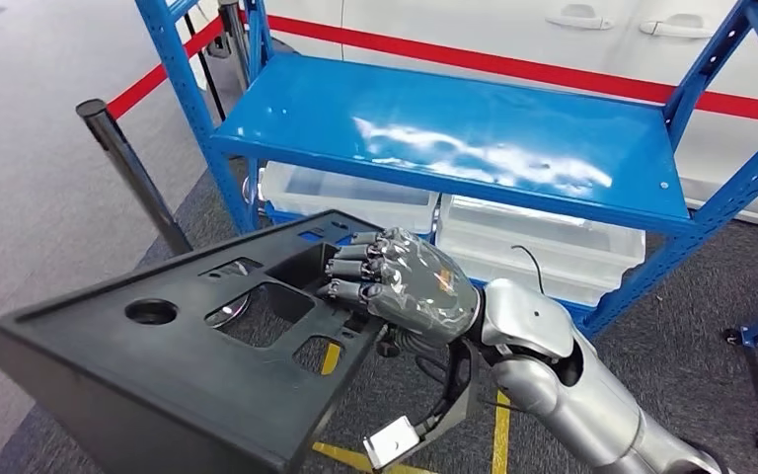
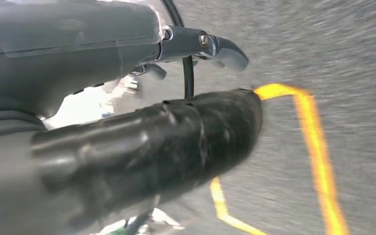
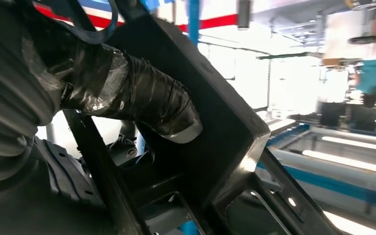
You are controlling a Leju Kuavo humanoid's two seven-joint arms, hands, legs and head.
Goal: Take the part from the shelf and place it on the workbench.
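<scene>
**Right robot hand gripping a black part in front of a bare blue shelf**

The right robot hand (image 1: 410, 286) held the black part (image 1: 188, 365), fingers (image 1: 350, 269) curled over the edge of a cutout and thumb (image 3: 142, 98) pressed beneath. The part (a flat panel with several openings) hung tilted, off the blue shelf (image 1: 454, 138). The left robot hand (image 2: 127, 142) hung over grey floor (image 2: 352, 58) with yellow lines; its grasp could not be told.

Matt black plastic part (image 1: 168, 346); glossy blue metal shelf (image 1: 454, 138).
</scene>
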